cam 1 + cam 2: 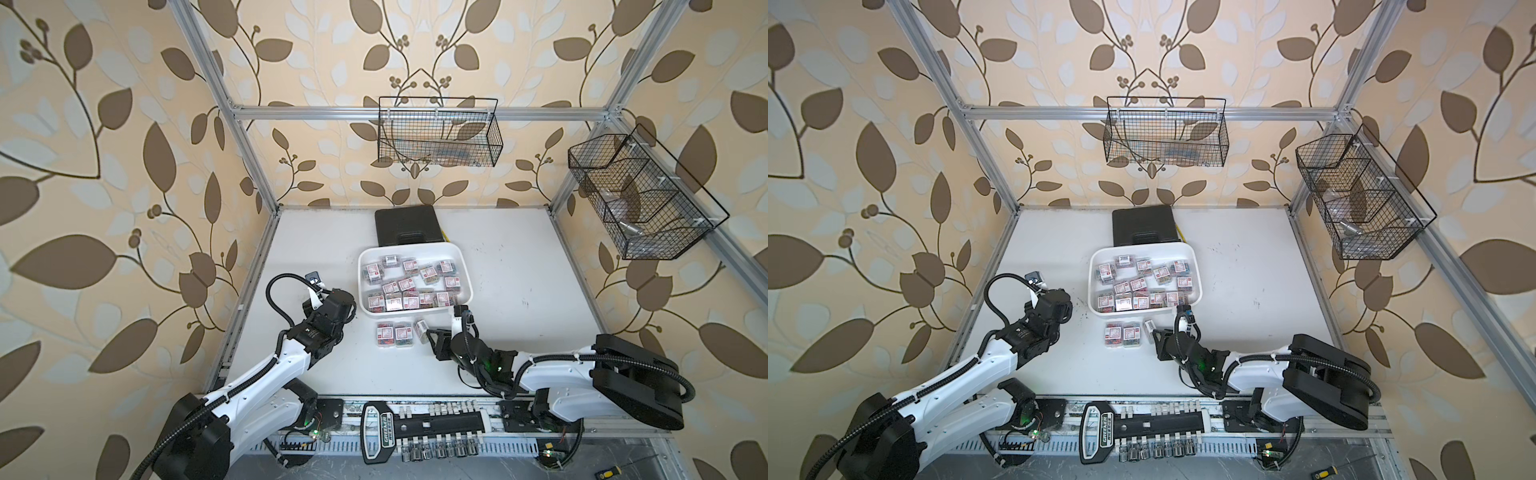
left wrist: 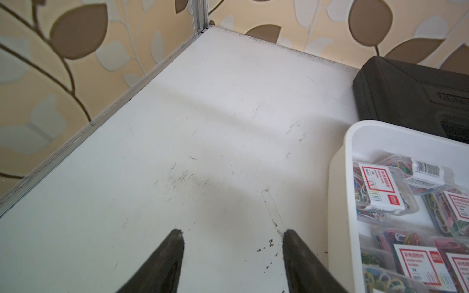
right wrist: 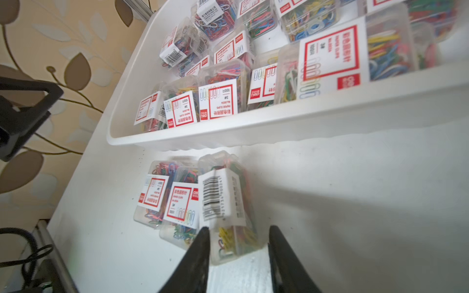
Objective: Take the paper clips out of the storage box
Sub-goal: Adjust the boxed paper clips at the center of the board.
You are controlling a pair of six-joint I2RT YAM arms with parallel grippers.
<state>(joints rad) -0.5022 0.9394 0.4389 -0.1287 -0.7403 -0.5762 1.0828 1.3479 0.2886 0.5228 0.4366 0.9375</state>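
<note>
- Fingers (image 3: 200, 253) of the right gripper (image 3: 238, 236) straddle the near end of one clip box (image 3: 223, 197). One finger lies against its side wall and the other shows a gap, so the jaws stand parted and nothing is clamped.
- This clip box stands on a narrow edge on the counter (image 3: 355, 203), slightly tilted, with its barcode label facing up. It is outside the storage box (image 3: 228, 132) and near its front wall.
- Two more boxes (image 3: 181, 203) lie flat, label up, just beside the standing one.
- Handling, as a judgement: each box is light, rigid clear plastic with smooth, probably slippery walls. The loose clips inside will shift when it is tipped. Take hold across the two long side walls near mid-length. Avoid the lid seam, because a hard squeeze could pop it open.
- A box standing on edge tips easily, so any retreat of the fingers should be straight back.
- Most of the paper clips (image 1: 411, 284) lie in the storage box, closely packed, some leaning on neighbours. Little room is left for fingers beside them.
- Fingers (image 2: 172, 248) of the left gripper (image 2: 232, 233) are spread and empty above bare counter, beside the storage box.
- Behind the storage box lies a black case (image 1: 406, 226).
</note>
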